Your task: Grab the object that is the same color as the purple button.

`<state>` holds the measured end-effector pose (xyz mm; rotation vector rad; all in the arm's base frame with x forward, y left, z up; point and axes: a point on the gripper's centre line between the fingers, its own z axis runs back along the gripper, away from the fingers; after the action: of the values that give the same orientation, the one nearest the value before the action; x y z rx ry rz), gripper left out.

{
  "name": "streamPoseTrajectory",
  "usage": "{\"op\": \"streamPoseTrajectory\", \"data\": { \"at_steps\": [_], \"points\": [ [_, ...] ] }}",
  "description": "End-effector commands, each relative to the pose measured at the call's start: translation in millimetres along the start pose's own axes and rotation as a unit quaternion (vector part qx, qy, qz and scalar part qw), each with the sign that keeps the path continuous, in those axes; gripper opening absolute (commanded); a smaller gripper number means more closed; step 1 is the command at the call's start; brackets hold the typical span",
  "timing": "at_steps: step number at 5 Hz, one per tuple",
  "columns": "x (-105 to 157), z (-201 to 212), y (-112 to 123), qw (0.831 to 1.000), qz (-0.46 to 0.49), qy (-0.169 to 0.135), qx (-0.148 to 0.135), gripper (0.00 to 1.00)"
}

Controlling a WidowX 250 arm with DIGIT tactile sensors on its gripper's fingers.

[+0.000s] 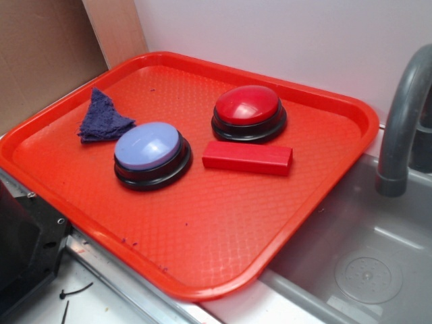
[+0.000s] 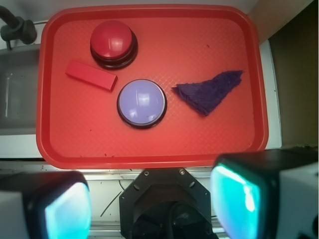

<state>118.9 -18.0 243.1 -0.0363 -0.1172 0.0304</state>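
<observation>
1. Exterior view: the small dark purple fuzzy cloth scrap lies on the red plastic tray, just beside the pale lavender dome button.
2. Wrist view: the gripper hangs spread wide and empty, off the tray's near edge, well apart from the scrap.

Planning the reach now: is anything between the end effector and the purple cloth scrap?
Nothing visible blocks it. The end effector sits open off the tray's near edge; the purple cloth scrap lies alone, apart from the purple button beside it.
</observation>
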Motion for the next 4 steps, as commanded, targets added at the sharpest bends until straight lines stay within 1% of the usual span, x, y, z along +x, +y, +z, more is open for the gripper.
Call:
{"op": "streamPoseTrajectory", "data": {
  "at_steps": [1, 2, 3, 4],
  "points": [
    [0.0, 0.0, 0.0, 1.0, 0.0, 0.0, 0.0, 1.0],
    [-0.2, -1.8, 10.8, 0.997, 0.073, -0.012, 0.009, 1.0],
    [6.3, -16.3, 31.1, 0.98, 0.195, -0.028, 0.026, 1.0],
    [18.5, -46.7, 47.2, 0.948, 0.315, -0.039, 0.036, 1.0]
  ]
}}
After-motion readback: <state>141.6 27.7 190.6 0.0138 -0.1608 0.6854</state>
